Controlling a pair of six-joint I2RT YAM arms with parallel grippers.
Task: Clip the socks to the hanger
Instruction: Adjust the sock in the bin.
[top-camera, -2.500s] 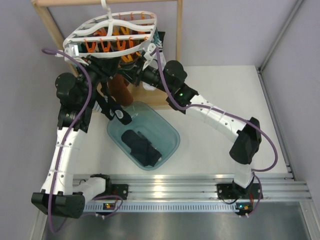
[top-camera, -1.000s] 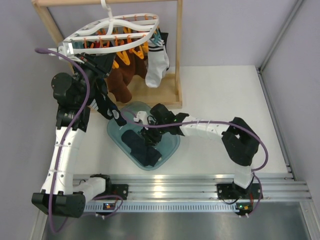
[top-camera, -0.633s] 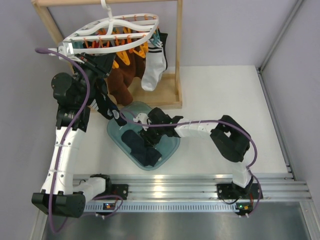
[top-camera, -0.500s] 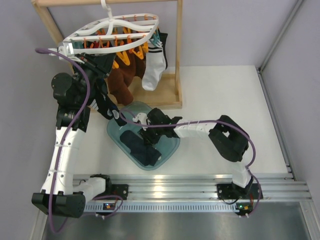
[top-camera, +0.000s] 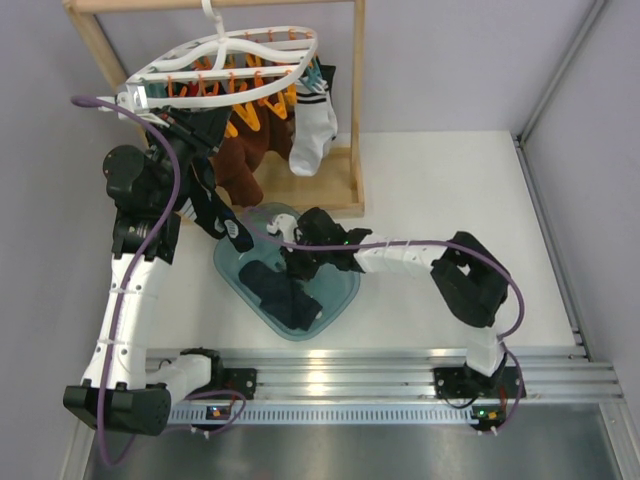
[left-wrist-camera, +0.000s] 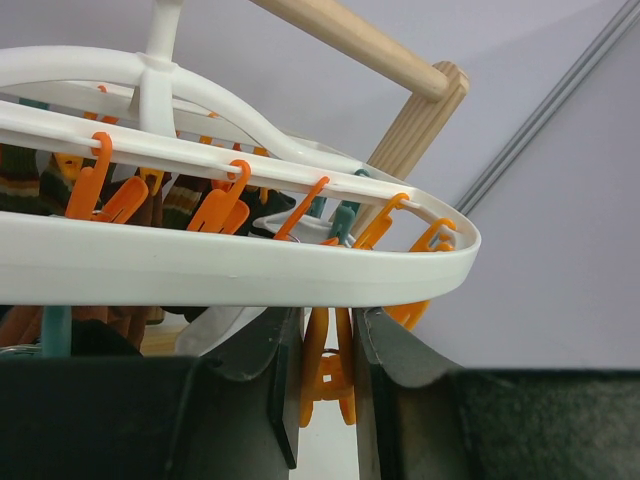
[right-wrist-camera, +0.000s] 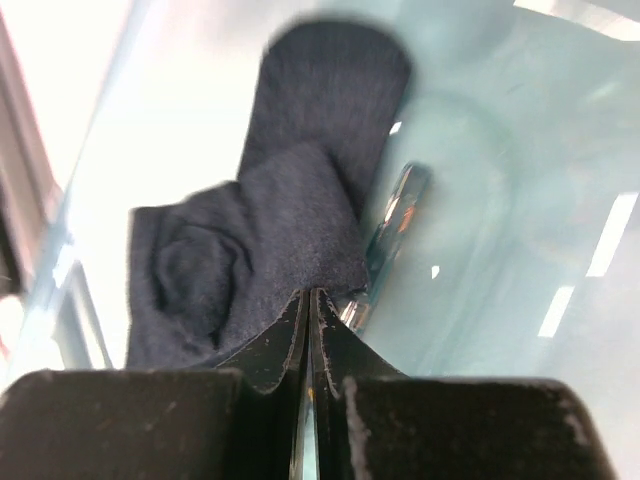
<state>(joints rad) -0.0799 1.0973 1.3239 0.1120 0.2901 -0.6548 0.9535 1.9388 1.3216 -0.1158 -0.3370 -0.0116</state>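
Two pinches: raised left hand (left-wrist-camera: 325, 325) on orange clip (left-wrist-camera: 325, 388), low right hand (right-wrist-camera: 308, 300) on sock (right-wrist-camera: 270, 225).

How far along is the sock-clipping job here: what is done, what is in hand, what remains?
Done: brown socks and a white sock already hang from the hanger. In hand: the right gripper pinches a dark sock in the bin, while the left gripper holds an orange clip. Left: carrying that sock up to the clip, then the other dark socks in the bin.
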